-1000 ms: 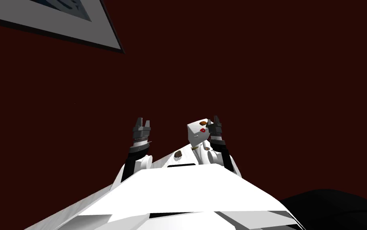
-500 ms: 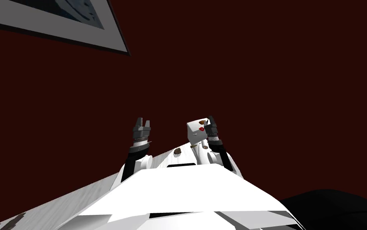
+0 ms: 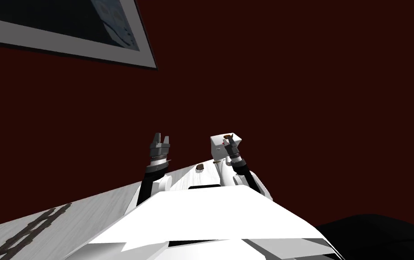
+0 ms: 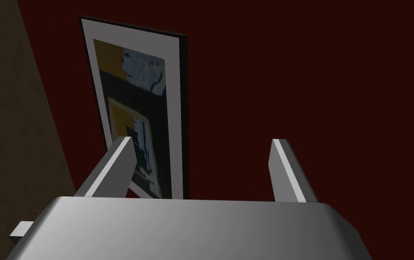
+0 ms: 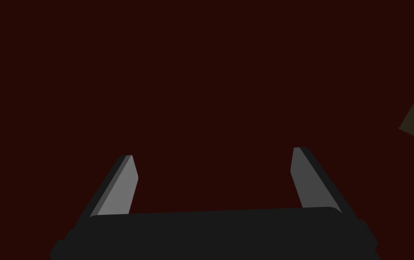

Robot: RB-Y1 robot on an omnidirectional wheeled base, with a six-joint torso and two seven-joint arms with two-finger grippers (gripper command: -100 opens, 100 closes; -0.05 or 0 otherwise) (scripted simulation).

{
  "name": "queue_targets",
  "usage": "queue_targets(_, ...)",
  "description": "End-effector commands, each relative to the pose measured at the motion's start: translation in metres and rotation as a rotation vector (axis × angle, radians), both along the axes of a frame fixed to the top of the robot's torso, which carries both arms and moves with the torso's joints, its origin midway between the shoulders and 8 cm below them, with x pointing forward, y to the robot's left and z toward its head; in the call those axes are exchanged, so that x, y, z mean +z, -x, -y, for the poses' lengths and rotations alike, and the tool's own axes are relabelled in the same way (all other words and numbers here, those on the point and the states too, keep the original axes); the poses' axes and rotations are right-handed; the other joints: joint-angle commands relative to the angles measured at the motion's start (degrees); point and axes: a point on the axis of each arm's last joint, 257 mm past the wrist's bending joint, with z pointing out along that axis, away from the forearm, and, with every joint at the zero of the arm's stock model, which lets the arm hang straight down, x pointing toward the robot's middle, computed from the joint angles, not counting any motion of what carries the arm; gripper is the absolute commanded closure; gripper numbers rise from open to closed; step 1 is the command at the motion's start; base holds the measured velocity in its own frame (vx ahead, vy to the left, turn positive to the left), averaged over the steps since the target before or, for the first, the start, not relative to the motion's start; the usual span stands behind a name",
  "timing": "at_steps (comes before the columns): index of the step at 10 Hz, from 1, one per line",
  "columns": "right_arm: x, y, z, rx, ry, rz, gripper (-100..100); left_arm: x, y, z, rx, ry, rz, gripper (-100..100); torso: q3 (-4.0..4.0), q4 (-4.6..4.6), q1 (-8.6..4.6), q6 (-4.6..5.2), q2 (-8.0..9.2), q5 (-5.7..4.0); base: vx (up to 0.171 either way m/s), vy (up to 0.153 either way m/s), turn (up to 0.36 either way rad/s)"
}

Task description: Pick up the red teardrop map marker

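Currently: a white box [image 3: 217, 152] stands on the pale desk [image 3: 111, 198]. The red teardrop map marker [image 3: 223, 143] shows as a small red speck on the box's top, near its front edge, mostly hidden behind the right tool [image 3: 228, 141], which is in front of it; contact cannot be judged. Right tool released, fingers [image 5: 122, 185] spread against the dark red wall [image 5: 210, 67]. Left tool [image 3: 161, 136] is well apart from the box, likewise released. One small brown object [image 3: 225, 136] lies on the box's top, and another [image 3: 199, 167] on the desk near the box's base.
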Motion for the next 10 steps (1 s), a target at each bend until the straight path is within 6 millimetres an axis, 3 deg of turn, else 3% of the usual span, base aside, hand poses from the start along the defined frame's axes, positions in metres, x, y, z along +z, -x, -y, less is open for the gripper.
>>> queue_targets(1,-0.008,0.001,-0.008,0.026,0.025,-0.011,-100,0.000,0.000,0.000,0.000,0.000,0.000,0,0.00,0.00,0.00,0.00,0.00,0.00,-0.121,-0.087,0.106)
queue_targets(4,-0.039,0.006,-0.037,0.119,0.104,-0.059,-100,0.000,0.000,0.000,0.000,0.000,0.000,0,-0.07,-0.02,0.12,0.03,-0.13,0.02,-0.139,-0.090,0.167)
queue_targets(7,-0.059,0.011,-0.050,0.171,0.164,-0.091,-100,0.000,0.000,0.000,0.000,0.000,0.000,0,-0.04,-0.02,-0.01,0.01,-0.07,0.00,-0.136,-0.096,0.141)
queue_targets(8,-0.079,0.016,-0.062,0.214,0.204,-0.122,-100,0.000,0.000,0.000,0.000,0.000,0.000,0,-0.05,-0.02,0.06,0.04,-0.11,0.00,-0.173,-0.061,0.170)
queue_targets(9,-0.081,0.017,-0.061,0.219,0.219,-0.126,-100,0.000,0.000,0.000,0.000,0.000,0.000,0,0.00,0.00,0.12,0.01,-0.01,0.02,-0.130,-0.058,0.148)
queue_targets(10,-0.102,0.024,-0.071,0.261,0.260,-0.160,-100,0.000,0.000,0.000,0.000,0.000,0.000,0,-0.05,-0.01,0.14,0.03,-0.12,0.02,-0.161,-0.079,0.268)
